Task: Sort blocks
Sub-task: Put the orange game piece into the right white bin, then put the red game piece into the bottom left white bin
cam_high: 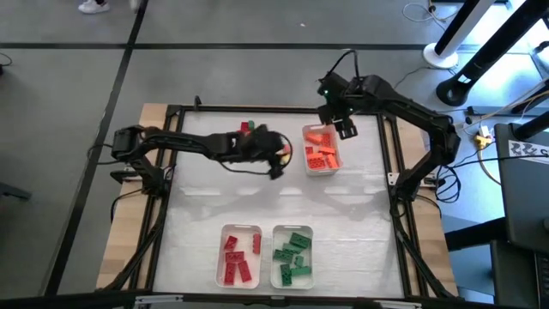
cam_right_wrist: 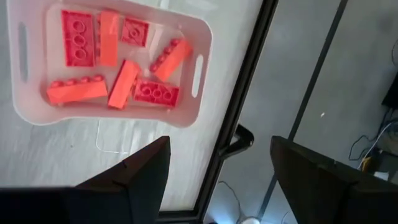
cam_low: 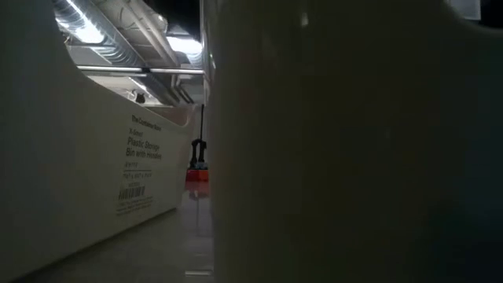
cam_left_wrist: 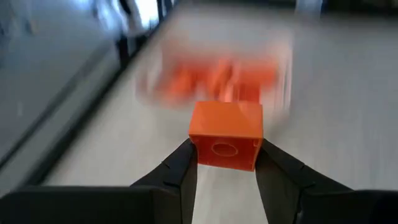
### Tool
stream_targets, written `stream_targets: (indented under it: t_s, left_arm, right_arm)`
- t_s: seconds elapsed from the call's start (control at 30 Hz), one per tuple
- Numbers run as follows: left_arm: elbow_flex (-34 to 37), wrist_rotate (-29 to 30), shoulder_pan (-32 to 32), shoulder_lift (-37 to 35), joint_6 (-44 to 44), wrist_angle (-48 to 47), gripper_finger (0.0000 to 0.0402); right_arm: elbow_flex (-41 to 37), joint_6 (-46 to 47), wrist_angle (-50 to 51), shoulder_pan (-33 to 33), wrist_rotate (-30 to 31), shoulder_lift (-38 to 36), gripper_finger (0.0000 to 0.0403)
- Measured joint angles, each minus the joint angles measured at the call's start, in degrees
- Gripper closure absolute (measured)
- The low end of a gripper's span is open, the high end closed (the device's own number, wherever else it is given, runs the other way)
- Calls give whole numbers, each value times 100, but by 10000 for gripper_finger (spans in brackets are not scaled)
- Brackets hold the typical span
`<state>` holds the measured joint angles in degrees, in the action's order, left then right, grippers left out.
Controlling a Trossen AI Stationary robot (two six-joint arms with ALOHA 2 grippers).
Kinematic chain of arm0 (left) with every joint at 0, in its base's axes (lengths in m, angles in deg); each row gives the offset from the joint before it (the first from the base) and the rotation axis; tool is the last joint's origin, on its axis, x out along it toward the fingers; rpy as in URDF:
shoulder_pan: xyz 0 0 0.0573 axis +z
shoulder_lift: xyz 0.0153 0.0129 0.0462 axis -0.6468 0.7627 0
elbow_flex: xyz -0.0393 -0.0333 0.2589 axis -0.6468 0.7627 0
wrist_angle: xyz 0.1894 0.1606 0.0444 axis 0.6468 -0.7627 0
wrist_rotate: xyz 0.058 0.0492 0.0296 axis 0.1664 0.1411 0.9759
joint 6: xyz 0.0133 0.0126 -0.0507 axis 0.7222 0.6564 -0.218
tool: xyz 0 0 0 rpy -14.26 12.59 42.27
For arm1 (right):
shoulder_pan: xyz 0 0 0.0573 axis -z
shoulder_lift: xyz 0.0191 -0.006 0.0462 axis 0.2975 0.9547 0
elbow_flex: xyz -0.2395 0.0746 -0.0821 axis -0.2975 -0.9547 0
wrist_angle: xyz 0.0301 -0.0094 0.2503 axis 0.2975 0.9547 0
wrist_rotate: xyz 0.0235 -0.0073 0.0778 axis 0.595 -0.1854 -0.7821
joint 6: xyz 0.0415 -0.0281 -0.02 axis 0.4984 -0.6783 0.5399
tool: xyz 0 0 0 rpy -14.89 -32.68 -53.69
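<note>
I saw the white table (cam_high: 343,215) carrying three white trays: one with orange blocks (cam_high: 321,151), one red (cam_high: 240,255), one green (cam_high: 292,255); probably a loose red-green pair (cam_high: 246,128) too.

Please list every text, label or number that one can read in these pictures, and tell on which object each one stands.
"Plastic Storage Bin with Handles": on the side of the white tray, low view.
Line above it and small print with barcode below: too small to read.
Black-and-white pattern on the grey box at the right edge, high view: no readable words.
</note>
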<state>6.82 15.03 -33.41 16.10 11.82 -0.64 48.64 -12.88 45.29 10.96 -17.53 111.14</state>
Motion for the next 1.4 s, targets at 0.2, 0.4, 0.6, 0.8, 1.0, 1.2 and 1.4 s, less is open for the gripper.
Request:
stream_targets:
  t_s: [0.2, 0.4, 0.6, 0.8, 1.0, 1.2, 1.4]
  left_arm:
    - [0, -288, 83, 957, 23, 3026, 284]
    - [-215, -317, 98, 1866, 591, 4246, 266]
    - [-784, -63, 165, 2370, 465, 4124, 204]
    - [-1105, -55, 206, 2500, 435, 3787, 160]
    - [-1120, -58, 116, 1885, 479, 2314, 156]
    - [-1123, -71, 56, 692, 170, -519, 160]
    - [-836, -13, 160, -603, -823, -1997, 160]
  right_arm:
    - [0, -31, 33, 248, -46, -73, 127]
    - [-2, -32, 36, 375, -102, -68, 127]
    - [-2, -34, -56, 365, -170, -62, 127]
    - [-2, -36, -184, 365, -535, -60, 127]
    - [-46, -5, -708, 363, -1246, -55, 127]
    - [-666, 3, -2468, 358, -2375, -51, 127]
    - [-1591, 18, -4103, 356, -3367, 105, 127]
